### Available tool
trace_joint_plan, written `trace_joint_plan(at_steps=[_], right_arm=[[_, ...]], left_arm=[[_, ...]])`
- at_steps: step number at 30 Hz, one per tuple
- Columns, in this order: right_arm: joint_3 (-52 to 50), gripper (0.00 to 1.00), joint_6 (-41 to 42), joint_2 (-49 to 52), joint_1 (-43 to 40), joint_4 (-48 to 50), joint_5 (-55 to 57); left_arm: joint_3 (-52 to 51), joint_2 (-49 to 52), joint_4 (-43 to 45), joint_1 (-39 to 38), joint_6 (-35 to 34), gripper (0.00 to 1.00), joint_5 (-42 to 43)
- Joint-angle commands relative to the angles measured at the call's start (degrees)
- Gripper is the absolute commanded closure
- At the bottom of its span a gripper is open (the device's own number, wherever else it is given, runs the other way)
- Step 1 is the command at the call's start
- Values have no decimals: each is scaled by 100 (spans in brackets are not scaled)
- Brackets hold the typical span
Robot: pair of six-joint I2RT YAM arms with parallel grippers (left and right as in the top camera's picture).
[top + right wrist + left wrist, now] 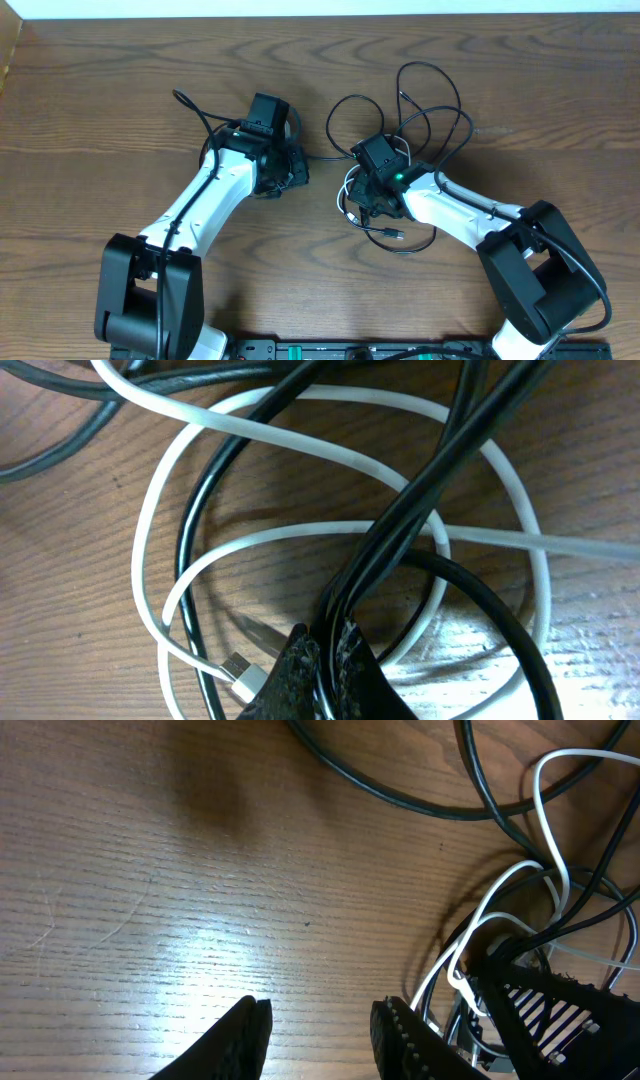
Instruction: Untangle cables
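The cables [420, 115] lie tangled right of the table's middle, black loops spreading back and a white cable [349, 192] coiled at the front. My right gripper [372, 203] is down in the tangle. In the right wrist view the right gripper [325, 645] is shut on two black cables [400, 530] that run up between its fingertips, with the white cable [300, 405] looping round them and its white plug [248, 678] beside the left finger. My left gripper [320, 1010] stands open over bare wood, left of the white cable [545, 820], holding nothing.
A black cable [400, 795] arcs across the wood beyond the left gripper. The right arm's striped gripper body [560, 1005] sits close to the left gripper's right side. A small black plug [397, 235] lies at the front of the tangle.
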Motion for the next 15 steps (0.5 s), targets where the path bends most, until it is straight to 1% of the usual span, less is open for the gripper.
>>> trace_joint_plan(at_steps=[1,5,7,8,10,11,12,13,15], right_arm=[[11,99,90,2,72,-35,-199],[15,99,-745,-315,7,238,-686],[15,99,-1360,-721,-37,376,-1064],[15,99,-1602,-914,-44,398,-1191],[15,99,-2170,-1237,-44,393,-1054],[15,99,-2273,-1399,-35,284,-638],[15,99,-2168,-1515,-37,157,-365],[15,99,-2146,-1604,-50,129,-385],[15,99,-2590,-1792,-42,162,-673]], left_arm=[[24,22,-17,20,-74,62,-4],[24,22,61,20,-72,64,415],[24,22,232,20,-70,72,826],[24,22,319,20,-68,73,1003],[24,22,492,20,-70,74,1316],[24,22,570,20,-72,74,1438],[24,22,643,20,-72,74,1534],[24,22,680,20,-72,75,1604],[24,22,723,20,-70,75,1749]])
